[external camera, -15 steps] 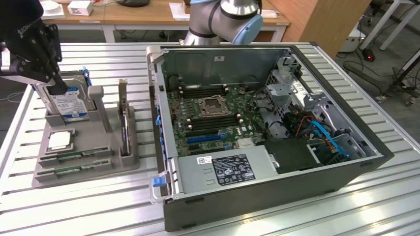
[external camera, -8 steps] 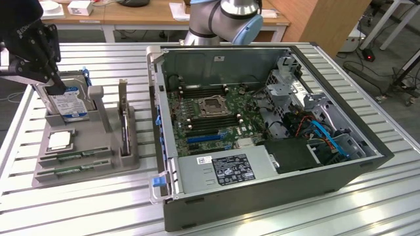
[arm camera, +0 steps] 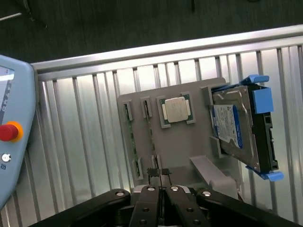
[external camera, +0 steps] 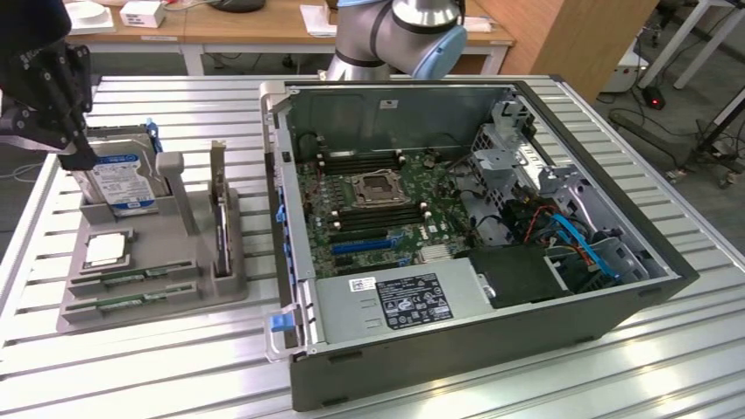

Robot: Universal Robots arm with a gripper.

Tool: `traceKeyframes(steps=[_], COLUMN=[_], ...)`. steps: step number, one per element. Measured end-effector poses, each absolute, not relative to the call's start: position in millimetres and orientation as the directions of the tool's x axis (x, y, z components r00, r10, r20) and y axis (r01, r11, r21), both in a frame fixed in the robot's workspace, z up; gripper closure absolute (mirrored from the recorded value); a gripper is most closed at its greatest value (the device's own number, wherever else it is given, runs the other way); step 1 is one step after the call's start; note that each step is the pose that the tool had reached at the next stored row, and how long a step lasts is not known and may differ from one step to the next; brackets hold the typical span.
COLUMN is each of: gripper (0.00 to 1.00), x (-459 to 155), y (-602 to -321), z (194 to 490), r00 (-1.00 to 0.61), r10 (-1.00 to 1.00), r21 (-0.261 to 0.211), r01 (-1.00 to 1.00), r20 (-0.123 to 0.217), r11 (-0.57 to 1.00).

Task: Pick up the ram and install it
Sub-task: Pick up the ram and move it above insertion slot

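Gripper (arm camera: 159, 172) hangs above the grey holder (arm camera: 189, 156), jaws pinched together on nothing; both ram sticks (external camera: 134, 278) lie slotted there, beside the processor (arm camera: 176, 109).

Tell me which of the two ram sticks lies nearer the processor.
The inner ram stick, beside the processor; the other ram stick lies along the holder's edge.

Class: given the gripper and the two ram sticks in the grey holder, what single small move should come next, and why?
Probably open the gripper first. It is shut and empty, hovering over the grey holder, where both ram sticks lie in their slots; shut jaws cannot take one.
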State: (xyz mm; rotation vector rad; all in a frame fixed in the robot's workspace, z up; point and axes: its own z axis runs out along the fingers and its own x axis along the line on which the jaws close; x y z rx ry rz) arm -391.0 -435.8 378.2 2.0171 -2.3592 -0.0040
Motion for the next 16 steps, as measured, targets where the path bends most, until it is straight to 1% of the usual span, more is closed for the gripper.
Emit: traceKeyframes(steps=[6,10,16], gripper=[0.91,0.91,0.91], x=[-390.7,-390.7,-390.8], y=[-435.7,-435.8,-435.8], z=[378.2,377.9,376.9], r00=[-0.152,-0.151,-0.128], r10=[-0.988,-0.988,-0.991], r21=[0.123,0.125,0.099], r01=[-0.98,-0.98,-0.986], r20=[0.042,0.042,0.039], r11=[0.156,0.155,0.131])
